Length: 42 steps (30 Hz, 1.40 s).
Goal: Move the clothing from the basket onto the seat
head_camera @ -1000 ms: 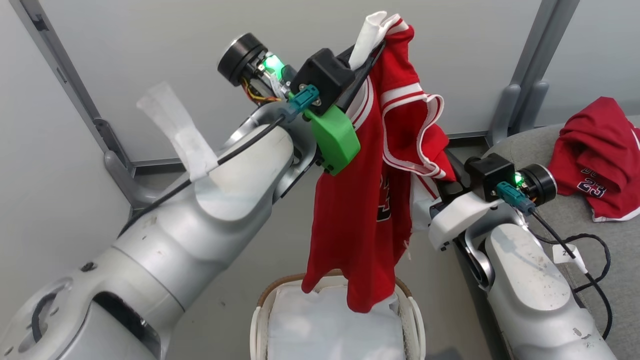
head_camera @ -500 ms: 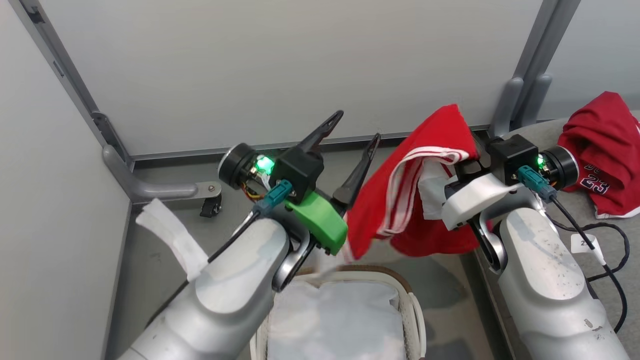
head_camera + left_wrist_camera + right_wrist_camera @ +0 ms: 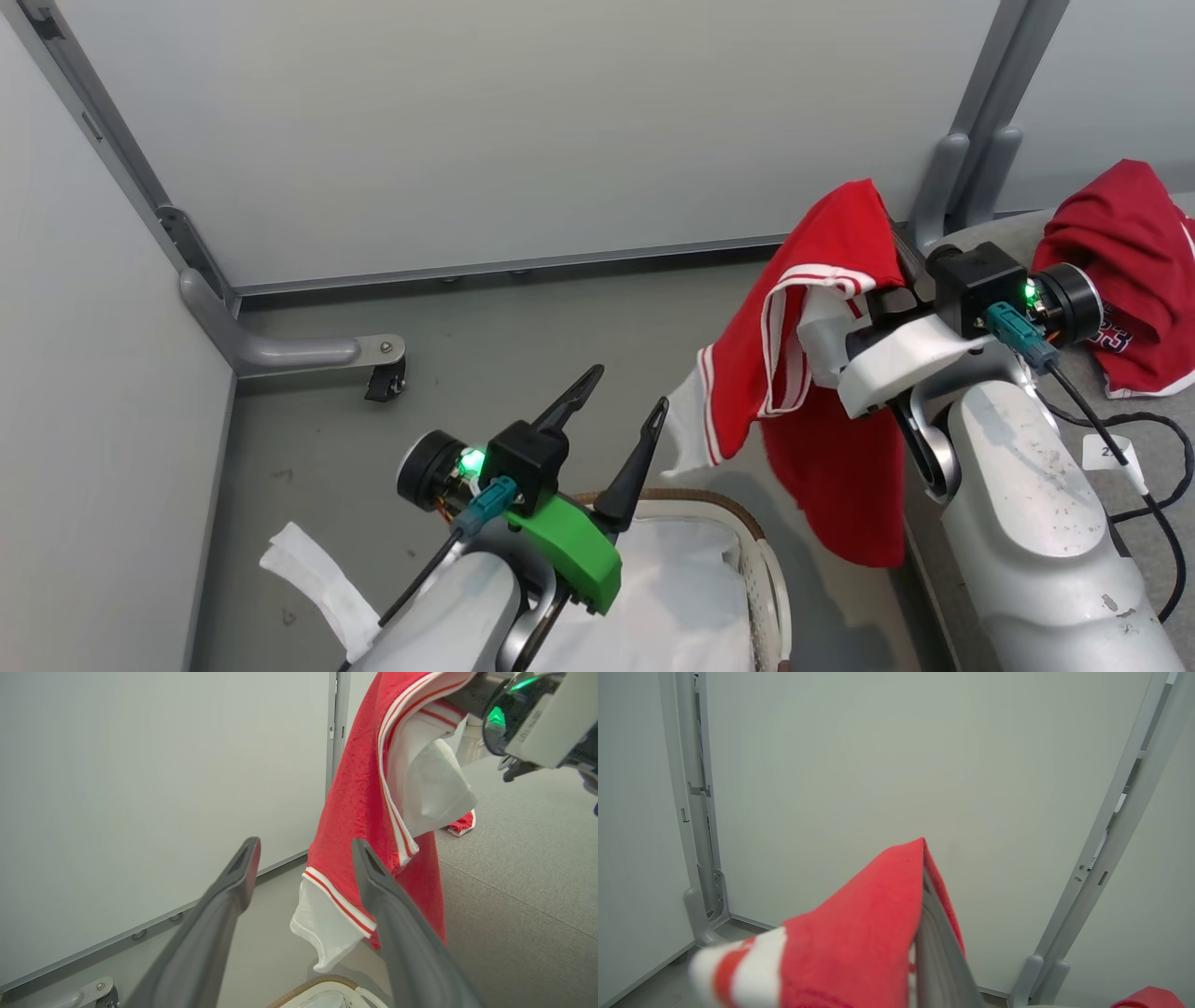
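Right hand (image 3: 887,224) aloft with clothing (image 3: 836,476)

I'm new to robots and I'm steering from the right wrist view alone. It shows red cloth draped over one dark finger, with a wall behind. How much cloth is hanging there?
Observer: A whole red garment with white trim hangs from the right gripper, dangling free next to the sofa.
Operator: And the other claw?
Observer: The left gripper is open and empty, hovering by the basket, at its far rim.
Operator: Is anything left in there?
Observer: The part I can see holds the white liner and no red cloth.
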Tool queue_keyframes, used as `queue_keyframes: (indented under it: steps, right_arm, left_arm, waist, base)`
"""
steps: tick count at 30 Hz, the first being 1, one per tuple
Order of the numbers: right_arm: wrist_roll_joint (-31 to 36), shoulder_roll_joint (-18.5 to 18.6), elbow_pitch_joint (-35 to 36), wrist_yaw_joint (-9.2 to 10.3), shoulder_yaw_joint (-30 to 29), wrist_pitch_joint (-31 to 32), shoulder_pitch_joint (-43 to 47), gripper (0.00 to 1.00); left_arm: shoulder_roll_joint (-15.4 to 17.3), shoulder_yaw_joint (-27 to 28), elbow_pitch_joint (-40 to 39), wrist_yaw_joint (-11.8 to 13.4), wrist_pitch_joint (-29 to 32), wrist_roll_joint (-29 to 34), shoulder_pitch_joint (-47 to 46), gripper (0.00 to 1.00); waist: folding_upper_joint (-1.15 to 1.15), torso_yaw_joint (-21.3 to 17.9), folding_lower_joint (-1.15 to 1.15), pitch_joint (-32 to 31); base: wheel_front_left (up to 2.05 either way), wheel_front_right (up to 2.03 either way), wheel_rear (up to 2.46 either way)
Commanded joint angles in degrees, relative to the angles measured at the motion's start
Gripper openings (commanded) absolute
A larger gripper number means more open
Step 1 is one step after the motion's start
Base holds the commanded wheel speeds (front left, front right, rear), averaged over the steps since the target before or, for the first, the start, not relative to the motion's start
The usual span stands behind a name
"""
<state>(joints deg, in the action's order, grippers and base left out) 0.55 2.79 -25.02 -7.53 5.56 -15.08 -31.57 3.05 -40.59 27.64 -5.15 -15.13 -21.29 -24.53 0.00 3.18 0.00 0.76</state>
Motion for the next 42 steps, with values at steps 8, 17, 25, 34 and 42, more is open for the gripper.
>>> queue_keyframes:
  steps: [8, 17, 25, 34, 42]
  right_arm:
    - [1.00, 0.21, 0.21, 0.08, -1.20, -0.14, 0.79, 0.00]
    - [1.81, 0.29, 0.29, 0.08, -3.35, -0.14, 1.13, 0.00]
    - [6.00, 0.20, 1.50, 0.08, -8.52, -0.14, 1.28, 0.00]
    - [8.10, 0.22, 2.89, 0.08, -9.79, -0.14, 0.57, 0.00]
    - [8.15, 0.21, 2.83, 0.08, -10.44, -0.14, 0.19, 0.00]
  left_arm:
    - [-0.16, 3.10, -0.82, -1.24, -0.01, 1.78, 4.51, 1.00]
    - [-0.14, 2.74, -2.55, -1.13, -0.01, 0.50, 5.58, 1.00]
    - [-0.13, 2.31, -3.62, -0.64, -0.01, 0.49, 6.11, 1.00]
    - [-0.12, 1.12, -4.21, -0.41, -0.01, 1.19, 5.32, 1.00]
    - [-0.09, -0.29, -4.14, -0.37, -0.01, 0.95, 3.62, 1.00]
  waist:
    - [0.00, 0.22, 0.00, 0.33]
    - [0.00, -0.35, 0.00, 0.37]
    - [0.00, -5.52, 0.00, 1.28]
    - [0.00, -14.94, 0.00, 3.55]
    - [0.00, -21.94, 0.00, 5.45]
  base:
    - [0.00, 0.00, 0.00]
    - [0.00, 0.00, 0.00]
    - [0.00, 0.00, 0.00]
    - [0.00, 0.00, 0.00]
    - [0.00, 0.00, 0.00]
